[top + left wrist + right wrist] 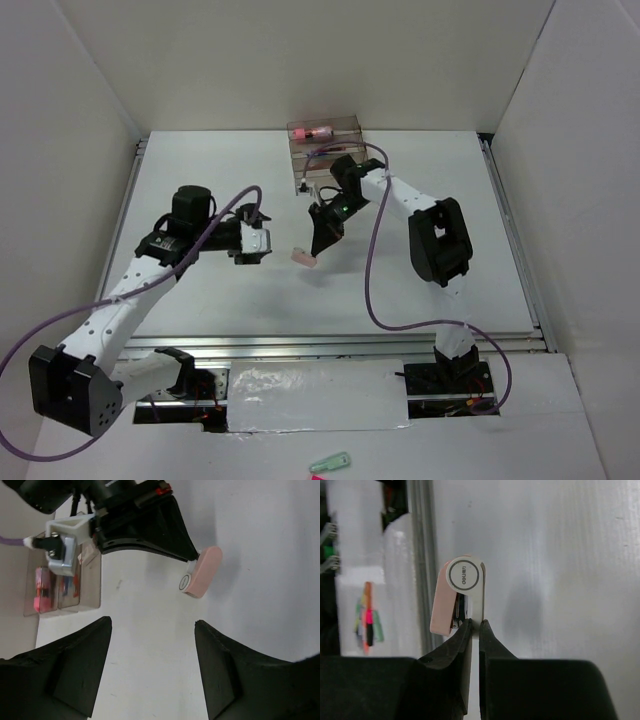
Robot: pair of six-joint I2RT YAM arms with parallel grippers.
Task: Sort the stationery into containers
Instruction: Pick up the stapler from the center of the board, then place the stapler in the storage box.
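Right claw [476, 625] pinching one pink-and-white stapler [460, 597] above the counter [450, 200].
The stapler's long axis runs straight out from the pressed-together fingers, with its round-logo end pointing away, toward the far left. The left claw [152, 622], spread wide, faces it from nearby. One organiser [325, 140] stands at the counter's far edge with pink and red pieces inside.

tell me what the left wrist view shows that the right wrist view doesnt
Only left wrist: the clear smoky plastic organiser with red and pink items inside, and the left hand, open and empty. Only right wrist: blurred bright-coloured items beyond the white table. Both: the right hand shut on the pink-and-white stapler.
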